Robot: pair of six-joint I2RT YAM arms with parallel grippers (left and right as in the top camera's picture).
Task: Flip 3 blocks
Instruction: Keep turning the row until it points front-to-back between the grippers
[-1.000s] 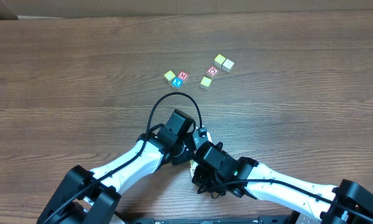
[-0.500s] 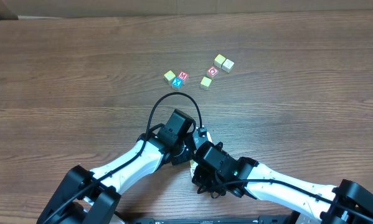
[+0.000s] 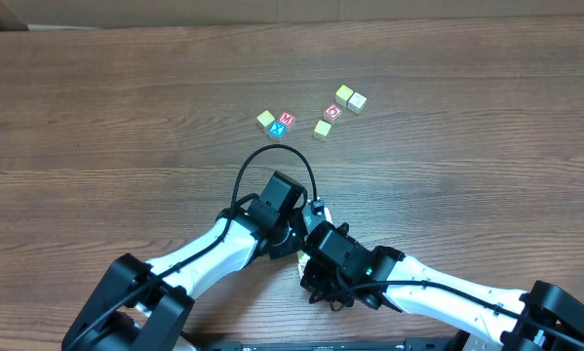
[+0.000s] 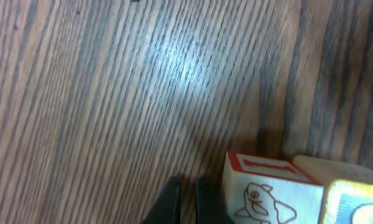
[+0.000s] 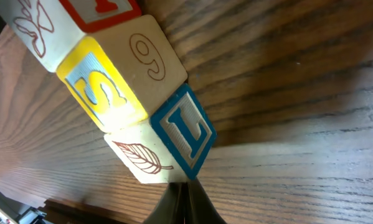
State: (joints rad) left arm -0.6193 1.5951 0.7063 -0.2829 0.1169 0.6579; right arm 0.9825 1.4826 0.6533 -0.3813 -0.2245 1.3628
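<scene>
At the near edge of the wooden table, seen from overhead, the left arm and right arm, both white w/ black joints, fold inward so their black wrists meet nose to nose. The three task blocks lie beneath that meeting point, mostly hidden from above.

Left wrist close-up: the left gripper has its dark fingertips drawn together, nothing btwn them. Just beside them, to the right, stands the red-edged block, w/ a red-framed top and a pale side bearing a line-drawn animal. Can't tell whether finger and block touch. The middle block sits against its other side.

Right wrist close-up: the right gripper has its tips pressed together, empty, just below the blue L block. All three blocks touch in a diagonal row. The red-edged block is at top left. The middle block shows a pale "6" face and a yellow "S" face. The blue L block has a leaf drawing on its pale side.

Far side, well apart from the arms: a red M cube touches a blue X cube, w/ a yellow-green cube beside them. Nearby are a red O cube, two more yellow-green cubes and one pale cube.
</scene>
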